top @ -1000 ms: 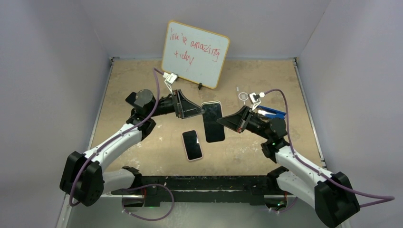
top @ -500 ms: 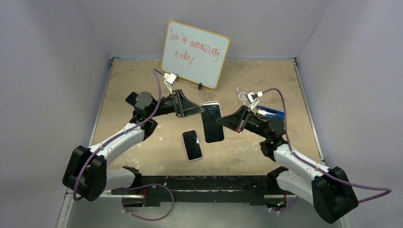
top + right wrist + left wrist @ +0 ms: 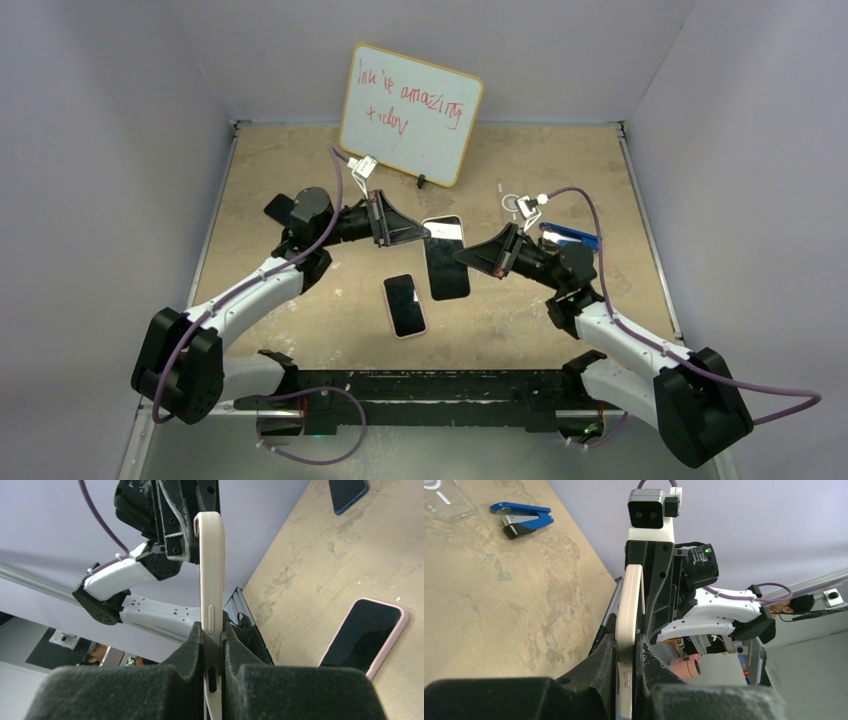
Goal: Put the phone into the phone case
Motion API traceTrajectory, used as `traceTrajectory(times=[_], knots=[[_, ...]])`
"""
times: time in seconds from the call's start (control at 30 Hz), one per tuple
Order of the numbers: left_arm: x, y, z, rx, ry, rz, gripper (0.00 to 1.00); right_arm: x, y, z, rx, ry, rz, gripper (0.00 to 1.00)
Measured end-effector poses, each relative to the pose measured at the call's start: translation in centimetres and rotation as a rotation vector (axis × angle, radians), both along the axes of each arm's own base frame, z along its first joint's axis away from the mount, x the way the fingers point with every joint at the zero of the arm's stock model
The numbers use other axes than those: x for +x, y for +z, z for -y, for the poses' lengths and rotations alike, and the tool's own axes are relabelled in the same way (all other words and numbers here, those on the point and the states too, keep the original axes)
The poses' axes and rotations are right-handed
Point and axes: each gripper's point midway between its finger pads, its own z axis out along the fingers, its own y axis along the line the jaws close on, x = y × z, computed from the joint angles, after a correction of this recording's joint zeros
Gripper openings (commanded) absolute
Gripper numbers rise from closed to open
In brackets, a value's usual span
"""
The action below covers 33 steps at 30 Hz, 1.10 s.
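Phone and cream phone case hung together above the surface, pinched between both arms with the dark screen facing up. On the left, the left gripper had its jaws closed on the case's left long edge, toward the far end. The long axis ran from near to far, leaning slightly, so each arm met it square from its own side, about equally close. On the right, the right gripper had its jaws clamped on the opposite long edge, nearer the middle. A pale strip of case showed past the screen at the far end. I'd guess that end was not yet seated and wanted pressing.
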Motion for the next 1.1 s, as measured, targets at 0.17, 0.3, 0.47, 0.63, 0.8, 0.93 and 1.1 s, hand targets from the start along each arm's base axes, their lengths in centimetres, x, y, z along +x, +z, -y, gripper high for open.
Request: traceTrajectory(times=[0.17,0.3,0.47,0.63,0.8,0.93,1.1], knots=[[0.4,-0.7,-0.1,0.056,0.018,-0.015,0.37,0.4,-0.8,0.0,-0.025,-0.021,-0.018,0.00],[0.5,-1.1,-0.2,0.082,0.029,-0.018,0.61,0.8,-0.7,0.1,-0.023,-0.053,-0.038,0.00],[0.1,-1.3,-0.4,0.075,0.029,-0.017,0.69,2.1,0.0,0.6,0.013,-0.132,-0.060,0.00],[-0.9,-2.3,-0.5,0.051,0.016,-0.048,0.68,2.9,0.8,1.0,0.054,-0.183,-0.080,0.00],[-2.4,-3.0,1.1,0.028,-0.042,-0.090,0.55,3.4,1.6,1.2,0.088,-0.212,-0.077,0.00],[-3.8,-3.0,2.5,0.016,-0.093,-0.099,0.26,3.6,1.8,1.3,0.098,-0.221,-0.080,0.00],[-4.0,-2.6,2.9,0.003,-0.094,-0.095,0.00,3.8,1.4,1.5,0.094,-0.243,-0.089,0.00]])
